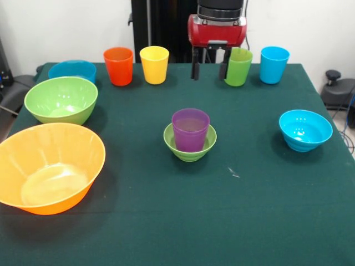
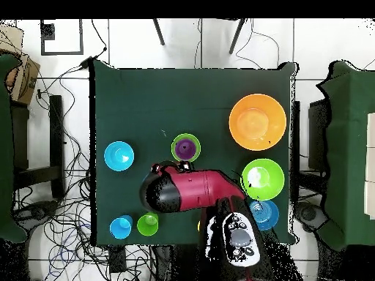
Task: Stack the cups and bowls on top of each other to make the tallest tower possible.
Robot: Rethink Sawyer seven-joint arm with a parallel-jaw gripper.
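No writing or labels can be read anywhere. At the top centre of the front view the gripper (image 1: 209, 67) hangs with its jaws spread wide and empty, one tip just beside the upright green cup (image 1: 238, 66). Mid-frame, the purple cup (image 1: 190, 129) stands upright, mouth up, inside the small green bowl (image 1: 189, 145) on the dark green surface (image 1: 166, 221). The small blue bowl (image 1: 305, 129) sits apart at the right.
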